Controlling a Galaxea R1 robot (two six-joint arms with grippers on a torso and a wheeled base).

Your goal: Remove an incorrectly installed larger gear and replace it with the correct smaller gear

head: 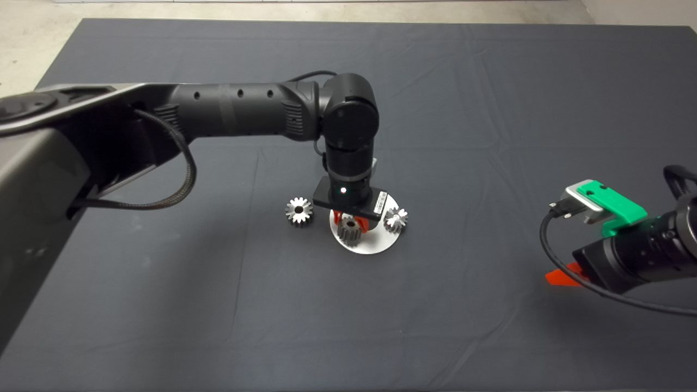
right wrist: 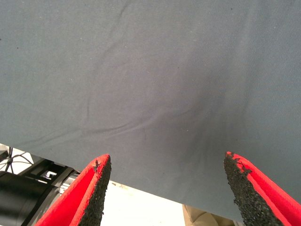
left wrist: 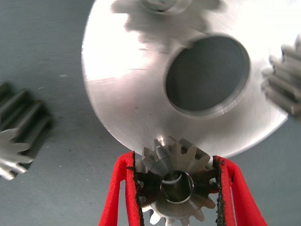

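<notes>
Left claw [left wrist: 176,188] grips a gear [left wrist: 175,181] over the silver disc [left wrist: 127,94]; no writing legible.

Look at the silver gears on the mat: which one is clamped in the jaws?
The gear at the round silver disc's near edge, clamped by the left gripper. Another gear lies untouched on the mat; a third sits at the disc's far side.

At mid-surface I see a round plate [head: 366,246] lying on the mat [head: 490,109]. My left gripper [head: 348,220] holds a gear [head: 348,228] over the plate. One gear [head: 299,210] lies left of the plate, another [head: 396,218] at its right edge.
</notes>
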